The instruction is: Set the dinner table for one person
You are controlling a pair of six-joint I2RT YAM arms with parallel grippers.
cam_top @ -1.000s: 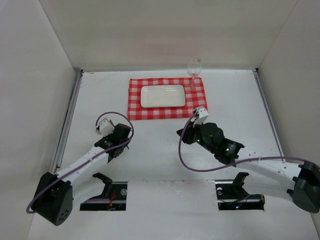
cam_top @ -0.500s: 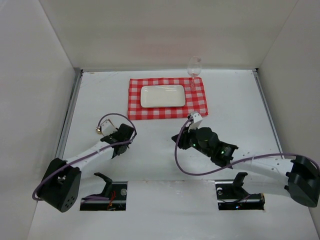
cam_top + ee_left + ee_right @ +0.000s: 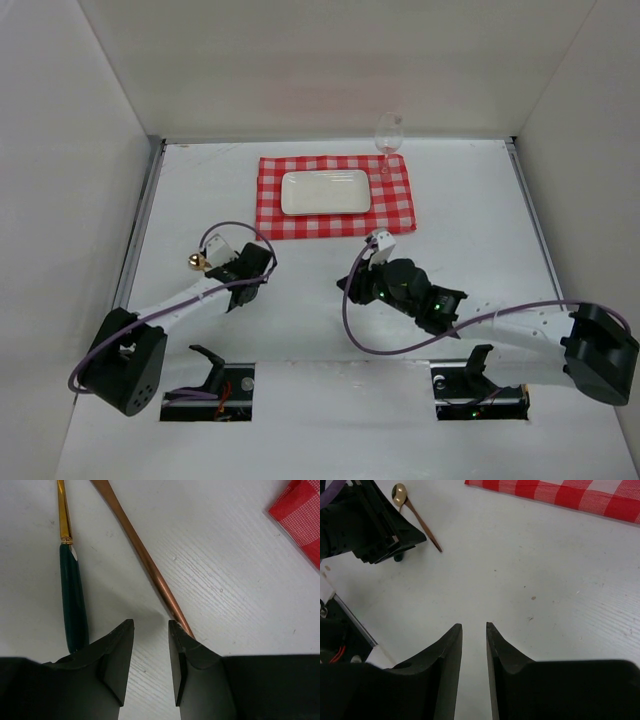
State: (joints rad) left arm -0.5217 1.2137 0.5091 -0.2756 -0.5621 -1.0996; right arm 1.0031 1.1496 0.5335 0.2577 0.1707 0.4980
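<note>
The dinner table point(image 3: 470, 200) is the large white surface. A red-and-white checked cloth point(image 3: 335, 222) lies at its back, carrying a white rectangular plate point(image 3: 325, 192) and a wine glass point(image 3: 388, 135). A copper utensil and a green-handled spoon with a gold bowl point(image 3: 197, 262) lie side by side on the table. My left gripper point(image 3: 151, 625) is open just above them, its jaws narrowly apart over bare table, the copper utensil's handle end beside the right finger. My right gripper point(image 3: 474, 626) is open over bare table, holding nothing.
White walls enclose the table on three sides, and grey metal strips point(image 3: 140, 230) run along its sides. Two arm bases and cable slots point(image 3: 210, 385) sit at the near edge. The left gripper's black body point(image 3: 370, 525) shows in the right wrist view beside the spoon point(image 3: 422, 525).
My left gripper has barely moved, and its jaws have narrowed slightly. My right gripper has moved left and nearer, away from the cloth.
</note>
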